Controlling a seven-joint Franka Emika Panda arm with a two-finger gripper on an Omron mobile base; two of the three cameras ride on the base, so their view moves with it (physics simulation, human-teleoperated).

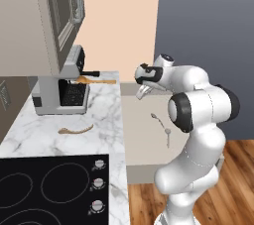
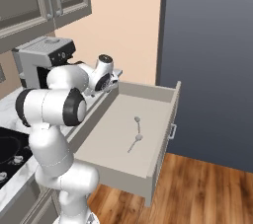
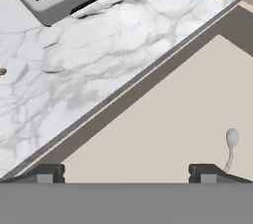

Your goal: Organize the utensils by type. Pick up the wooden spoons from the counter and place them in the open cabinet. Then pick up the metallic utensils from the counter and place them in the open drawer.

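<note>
- The end effector (image 3: 126, 171) is open and empty; in the hand view its two dark fingertips (image 3: 45, 172) stand wide apart, over the near inner corner of the open drawer (image 2: 163, 134).
- In the left base view the end effector (image 1: 143, 91) hangs above the drawer's back edge, just beside the counter (image 1: 106, 115).
- Two metallic spoons (image 1: 163, 126) lie on the pale drawer floor, end to end in a line. In the right base view the same metallic spoons (image 2: 136, 134) lie near the middle of the drawer.
- In the hand view one metallic spoon (image 3: 231, 144) lies at 4 o'clock, its handle running down behind the right fingertip.
- One wooden spoon (image 1: 94, 80) sits at the front of the coffee machine (image 1: 62, 90), its handle pointing toward 3 o'clock; whether it rests on the machine cannot be determined.
- A second wooden spoon (image 1: 75, 130) lies flat on the marble at 6 o'clock from the coffee machine, between it and the black cooktop (image 1: 49, 187).
- The wall cabinet (image 1: 54, 16) hangs above the coffee machine.
</note>
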